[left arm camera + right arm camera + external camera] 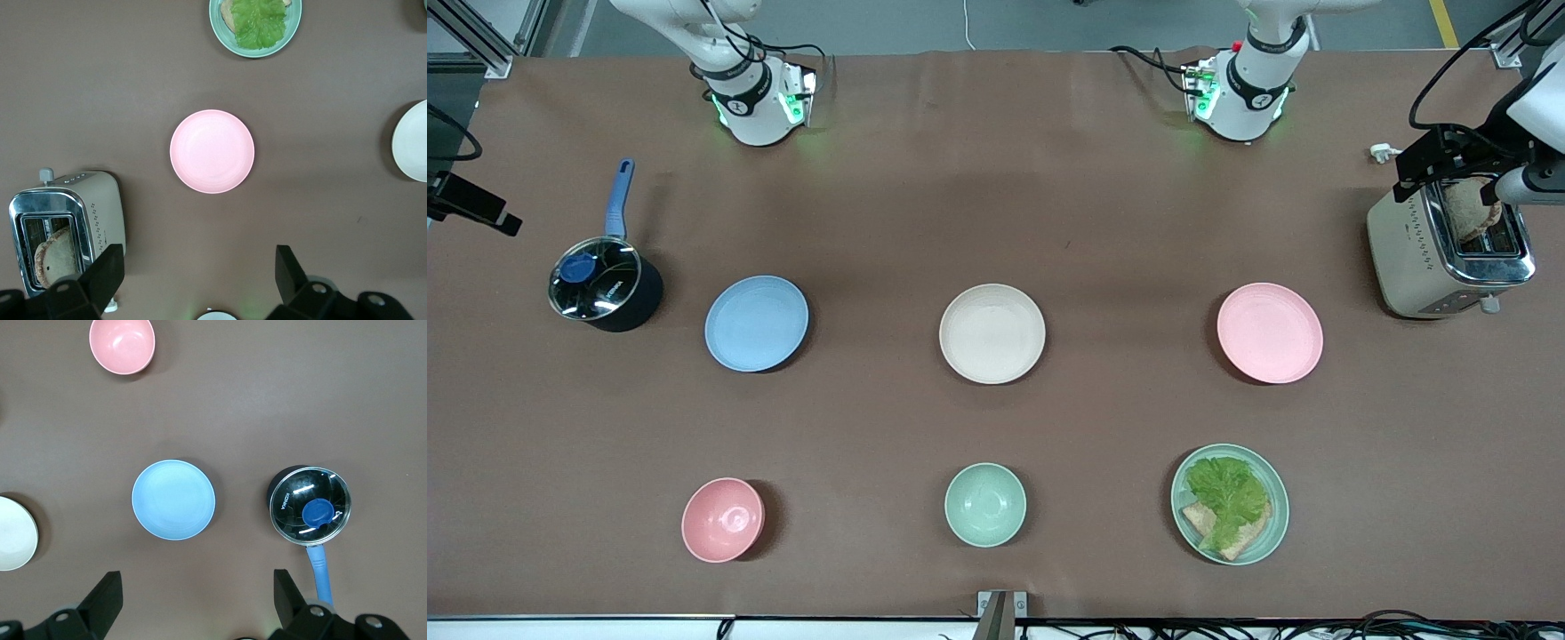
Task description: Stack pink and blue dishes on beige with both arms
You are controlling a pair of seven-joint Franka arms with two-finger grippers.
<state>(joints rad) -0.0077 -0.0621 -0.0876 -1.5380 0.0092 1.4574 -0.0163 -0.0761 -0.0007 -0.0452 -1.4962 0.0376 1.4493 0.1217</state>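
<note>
Brown table [1049, 222]: blue plate [756, 323], beige plate [992, 333], pink plate [1269, 332] apart; left claw [197, 283] & right claw [193, 600] spread.

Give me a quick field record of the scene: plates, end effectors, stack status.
beige plate: mid-table, bare
blue plate: beside beige, toward the right arm's end
pink plate: beside beige, toward the left arm's end
left end effector: open, high above the table near the pink plate, holding nothing
right end effector: open, high above the table near the blue plate, holding nothing
stack: not started
</note>
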